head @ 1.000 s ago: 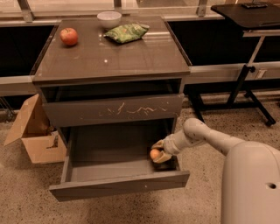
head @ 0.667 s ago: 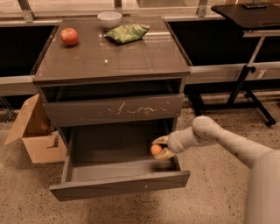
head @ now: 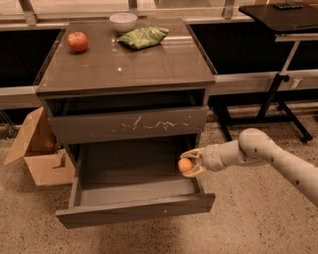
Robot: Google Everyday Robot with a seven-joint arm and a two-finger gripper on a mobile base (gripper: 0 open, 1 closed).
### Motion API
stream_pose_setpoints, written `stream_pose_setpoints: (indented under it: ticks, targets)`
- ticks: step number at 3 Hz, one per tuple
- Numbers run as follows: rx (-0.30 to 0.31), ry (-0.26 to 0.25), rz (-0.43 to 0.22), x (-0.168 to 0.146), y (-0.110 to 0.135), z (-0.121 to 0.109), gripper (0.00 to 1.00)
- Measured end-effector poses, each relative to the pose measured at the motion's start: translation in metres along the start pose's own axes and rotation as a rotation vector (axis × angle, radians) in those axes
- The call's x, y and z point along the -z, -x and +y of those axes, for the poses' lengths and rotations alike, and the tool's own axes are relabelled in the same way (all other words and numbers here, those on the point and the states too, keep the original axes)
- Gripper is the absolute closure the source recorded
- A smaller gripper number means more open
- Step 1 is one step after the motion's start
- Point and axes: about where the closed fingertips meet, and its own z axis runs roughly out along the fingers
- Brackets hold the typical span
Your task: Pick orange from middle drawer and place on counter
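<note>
The orange (head: 185, 165) is small and round, held between the fingers of my gripper (head: 191, 163) at the right side of the open middle drawer (head: 134, 211), above its bare grey floor. My gripper is shut on the orange and reaches in from the right on a pale arm. The counter (head: 129, 62) is the glossy grey-brown top of the cabinet, above and behind the gripper.
On the counter stand a red apple (head: 77, 41) at the back left, a white bowl (head: 123, 22) and a green bag (head: 143, 36) at the back. A scratched drawer front (head: 129, 125) is above the open drawer. A cardboard box (head: 36, 149) sits left, a black desk (head: 278, 15) right.
My gripper has lifted the orange and drawn it toward the drawer's right edge. The arm has pulled back to the right.
</note>
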Motion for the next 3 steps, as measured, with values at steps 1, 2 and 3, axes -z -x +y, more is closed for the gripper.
stream_pose_setpoints:
  ticks: [1,2,3]
  targets:
    - [0.06,-0.023,0.023,0.022,0.036,-0.001,1.0]
    - [0.239,-0.089,0.107,0.083,0.133,0.0,1.0]
    - [0.36,-0.141,0.167,0.128,0.193,-0.01,1.0]
